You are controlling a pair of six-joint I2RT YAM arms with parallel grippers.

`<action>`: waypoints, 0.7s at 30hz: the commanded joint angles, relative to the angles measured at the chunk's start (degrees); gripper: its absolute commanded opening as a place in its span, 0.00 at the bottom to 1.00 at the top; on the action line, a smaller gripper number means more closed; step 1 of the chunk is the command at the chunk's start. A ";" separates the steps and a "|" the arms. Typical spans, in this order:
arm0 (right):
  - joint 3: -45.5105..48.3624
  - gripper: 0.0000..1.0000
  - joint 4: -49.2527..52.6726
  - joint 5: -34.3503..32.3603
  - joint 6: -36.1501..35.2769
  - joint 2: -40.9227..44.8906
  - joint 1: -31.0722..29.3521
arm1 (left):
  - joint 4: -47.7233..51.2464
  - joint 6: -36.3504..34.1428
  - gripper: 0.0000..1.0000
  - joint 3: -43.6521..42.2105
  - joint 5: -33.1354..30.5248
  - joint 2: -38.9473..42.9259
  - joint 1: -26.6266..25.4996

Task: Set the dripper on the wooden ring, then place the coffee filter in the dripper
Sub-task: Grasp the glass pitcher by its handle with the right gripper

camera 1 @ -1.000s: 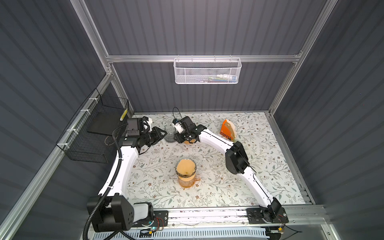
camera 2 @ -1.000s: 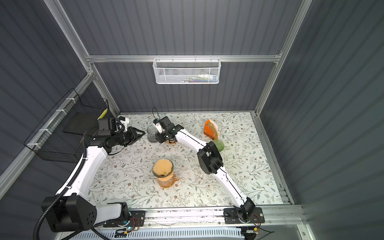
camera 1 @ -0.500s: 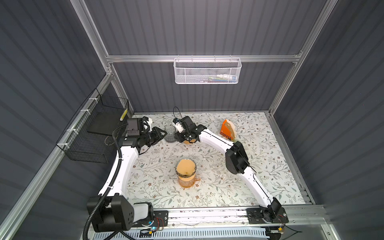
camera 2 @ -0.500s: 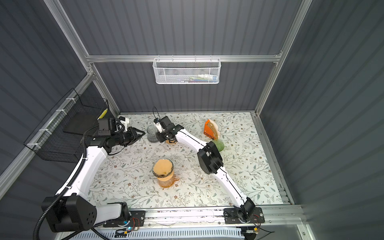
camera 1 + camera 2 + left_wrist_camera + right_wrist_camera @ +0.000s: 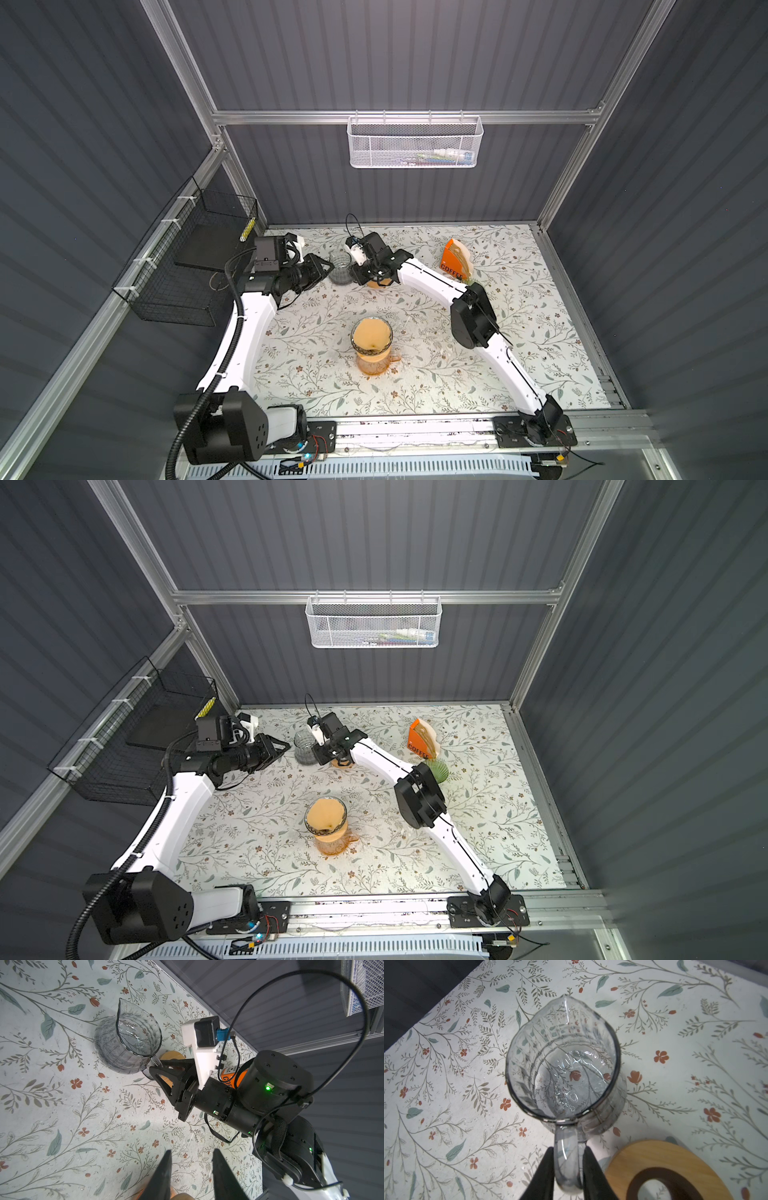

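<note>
**Right fingers close in on the pitcher handle**

Since a second ago the right fingers (image 5: pixel 545 1169) have drawn together and now pinch the handle of the glass pitcher (image 5: pixel 562 1064). Nothing else on the table (image 5: pixel 519 332) has shifted.

At far left, a black wire basket (image 5: pixel 166 291) on the wall holds a dark flat slab (image 5: pixel 208 249). The left fingers (image 5: pixel 164 1172) are spread with nothing between them; they hang well above the table, not touching the pitcher. The pitcher stands upright and empty near the back edge. A wooden ring (image 5: pixel 664 1167) lies just beside it, mostly hidden under the right wrist in both top views.

At the table's middle, the coffee filter (image 5: pixel 372 332), tan paper, sits inside the glass dripper (image 5: pixel 354 343), which rests on an amber glass jug (image 5: pixel 376 365).

On the back wall, a white mesh basket (image 5: pixel 374 153) holds small items too blurred to name. Further right, an orange holder marked COFFEE (image 5: pixel 451 262) carries more filters. Beside it, a green glass (image 5: pixel 438 769) is half covered by the right arm's forearm.
</note>
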State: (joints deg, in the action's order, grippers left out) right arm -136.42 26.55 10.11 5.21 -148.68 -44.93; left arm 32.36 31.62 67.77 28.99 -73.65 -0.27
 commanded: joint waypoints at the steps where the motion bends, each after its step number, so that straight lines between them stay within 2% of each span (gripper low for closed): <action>1: -0.52 0.21 -0.49 -0.53 0.03 -1.55 0.01 | 1.72 -1.58 0.34 0.21 0.63 0.43 0.54; 7: -0.45 0.14 -0.24 -0.94 -0.78 -1.00 -0.25 | 1.67 -1.56 0.34 0.15 0.49 0.87 0.54; 15: 1.67 0.01 -1.17 -1.90 -1.61 1.91 -0.78 | 1.93 -1.24 0.34 -0.11 0.19 2.57 0.54; 21: 5.87 0.00 -3.34 -1.67 -1.11 6.91 -0.95 | 2.53 -1.28 0.34 -0.21 -0.02 4.18 0.54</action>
State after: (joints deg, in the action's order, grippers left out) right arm -132.14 24.93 8.71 4.45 -146.02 -45.54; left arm 33.32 31.46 67.77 28.97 -71.00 -0.25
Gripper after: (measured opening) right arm 0.181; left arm 0.343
